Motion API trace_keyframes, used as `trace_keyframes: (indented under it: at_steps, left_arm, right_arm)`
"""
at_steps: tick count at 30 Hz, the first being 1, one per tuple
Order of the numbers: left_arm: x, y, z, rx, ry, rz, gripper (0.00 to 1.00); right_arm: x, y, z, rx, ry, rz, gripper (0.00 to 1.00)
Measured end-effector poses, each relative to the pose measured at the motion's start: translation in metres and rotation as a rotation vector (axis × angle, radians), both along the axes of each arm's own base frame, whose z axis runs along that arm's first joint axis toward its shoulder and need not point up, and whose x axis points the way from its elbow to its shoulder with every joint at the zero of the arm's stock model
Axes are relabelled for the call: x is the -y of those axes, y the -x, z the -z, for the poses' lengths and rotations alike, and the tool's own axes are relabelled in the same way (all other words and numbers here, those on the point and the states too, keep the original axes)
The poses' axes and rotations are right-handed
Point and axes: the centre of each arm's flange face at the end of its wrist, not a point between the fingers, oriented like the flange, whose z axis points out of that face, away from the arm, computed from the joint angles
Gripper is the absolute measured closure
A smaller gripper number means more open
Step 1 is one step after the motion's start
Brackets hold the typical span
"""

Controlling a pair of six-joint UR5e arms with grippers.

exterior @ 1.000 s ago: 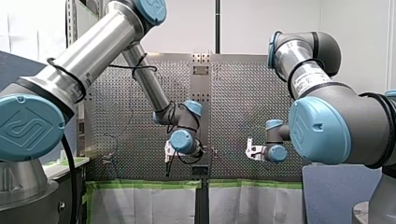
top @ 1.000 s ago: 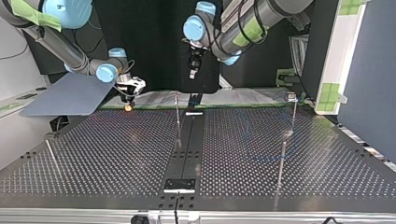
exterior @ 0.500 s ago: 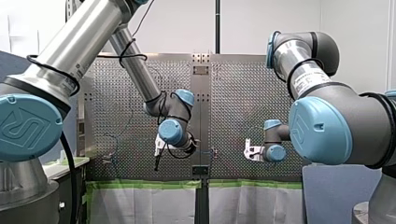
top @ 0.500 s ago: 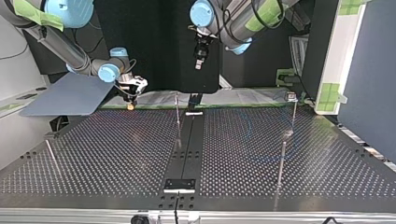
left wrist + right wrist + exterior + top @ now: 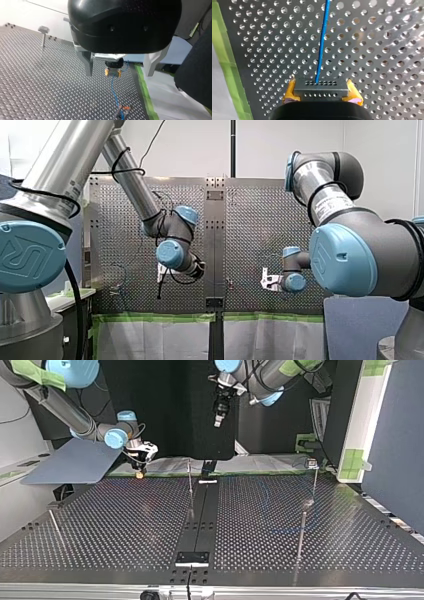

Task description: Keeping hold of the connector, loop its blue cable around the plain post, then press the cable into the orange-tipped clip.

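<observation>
Connector (image 5: 320, 86) sits clamped between the yellow pads (image 5: 290, 93) of my right tool (image 5: 321, 93). The jaws are closed on its two ends so the grey body cannot twist, and this is the grip the task asks to keep. Cable (image 5: 322, 42) leaves the connector's face and runs straight ahead over the worktop (image 5: 374, 50) with no sag. I judge that leaves little slack for looping until the tool travels. In the top view this tool hangs low at the worktop's far edge, at the view's left, which I judge keeps the cable low, near the worktop.

My left tool (image 5: 218, 419) hangs high over the far edge near the middle, well apart from the right tool. In the left wrist view its metal fingers (image 5: 88, 63) stand wide open with nothing between them. I take it as held clear so it cannot snag the cable, and free to press the cable down at the end. That view shows the connector ahead, with the cable leading down to an orange-tipped clip (image 5: 123, 110). Whether the cable is seated in it I cannot tell.

A middle post (image 5: 190, 485) and two more at the top view's right stand well apart on the worktop. The cable is too faint there to trace, so I cannot say how far the loop has got. The next move likely calls for a wide sweep with the grip unchanged.
</observation>
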Motion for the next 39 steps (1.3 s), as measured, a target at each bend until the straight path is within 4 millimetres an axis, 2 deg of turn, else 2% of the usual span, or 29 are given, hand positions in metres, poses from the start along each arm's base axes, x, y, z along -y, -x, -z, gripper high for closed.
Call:
trace_keyframes:
  at_steps: [8, 12, 21, 24, 32, 39]
  left_arm:
    - [-0.012, 0.015, -0.015, 0.043, 0.074, 0.031, 0.0]
    - [-0.021, 0.025, -0.021, 0.055, 0.087, 0.031, 0.0]
    - [-0.046, 0.058, -0.03, 0.06, 0.09, 0.042, 0.0]
    - [-0.053, 0.067, -0.034, 0.065, 0.096, 0.048, 0.0]
    - [-0.055, 0.07, -0.058, 0.134, 0.159, 0.054, 0.0]
    - [-0.054, 0.07, -0.062, 0.147, 0.171, 0.055, 0.0]
  right_arm:
    - [-0.017, -0.002, -0.024, -0.001, 0.016, 0.004, 1.0]
    - [-0.025, -0.006, -0.044, 0.003, 0.035, 0.01, 1.0]
    - [-0.02, -0.005, -0.093, 0.023, 0.088, 0.025, 1.0]
    - [-0.019, -0.005, -0.105, 0.027, 0.102, 0.025, 1.0]
    - [-0.023, -0.01, -0.108, 0.026, 0.096, 0.011, 1.0]
    - [-0.023, -0.01, -0.108, 0.026, 0.095, 0.008, 1.0]
